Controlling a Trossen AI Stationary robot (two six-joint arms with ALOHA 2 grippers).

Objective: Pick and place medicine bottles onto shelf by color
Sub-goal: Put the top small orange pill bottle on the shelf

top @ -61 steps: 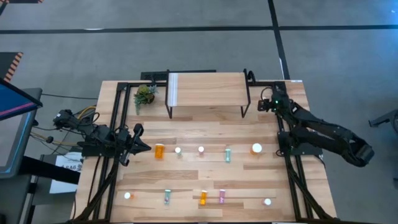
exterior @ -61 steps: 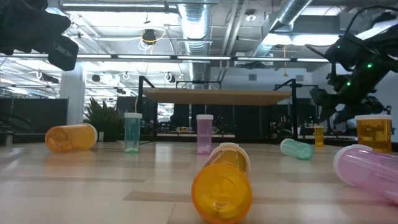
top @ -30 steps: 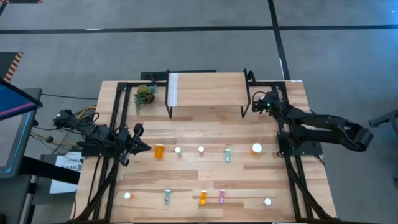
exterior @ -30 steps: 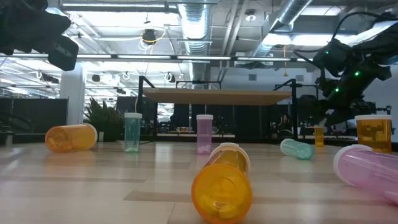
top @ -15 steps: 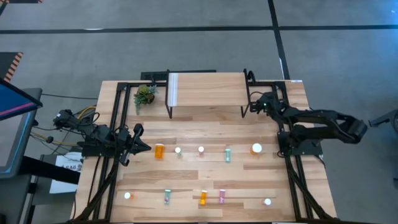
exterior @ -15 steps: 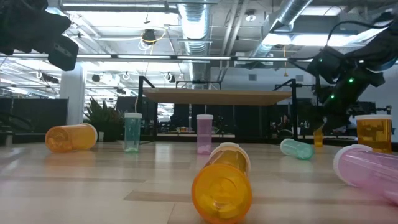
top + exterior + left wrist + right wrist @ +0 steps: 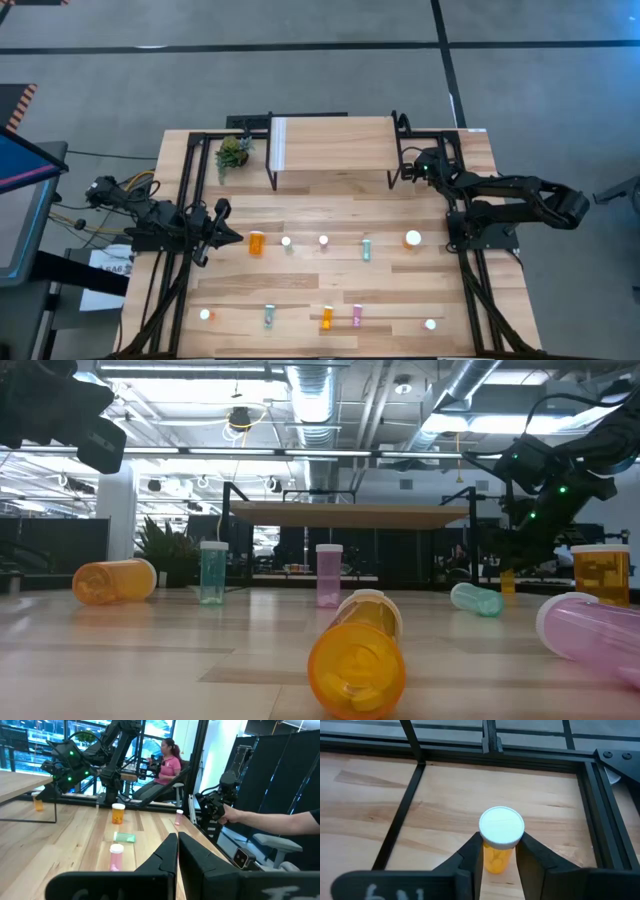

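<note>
A small orange medicine bottle [image 7: 498,855] with a white cap [image 7: 501,825] stands upright on the table, just right of the shelf's right legs, and also shows in the low view [image 7: 507,582]. My right gripper [image 7: 500,855] [image 7: 412,172] reaches slanting down and is shut on it. The shelf [image 7: 330,140] stands at the table's far middle. Other medicine bottles, orange, teal and pink, stand or lie in two rows on the table. My left gripper [image 7: 232,238] [image 7: 177,850] waits shut at the left edge, holding nothing. My right gripper pinches the orange bottle's body [image 7: 490,860] just under the white cap, one finger on each side. The fingers [image 7: 472,855] come slanting down from the table's right side. The bottle is upright; its foot shows between the fingers in the wrist view.
The far row holds a lying orange bottle [image 7: 257,243], upright ones [image 7: 287,242] [image 7: 323,241], a lying teal one [image 7: 366,248] and a large orange one [image 7: 412,238]. Several more sit near the front edge [image 7: 326,319]. A green plant [image 7: 233,152] stands left of the shelf. A person [image 7: 167,762] sits beyond the table.
My right gripper has sunk a little and edged toward the shelf's right legs, coming down around the small orange bottle, which has stayed standing where it was.
</note>
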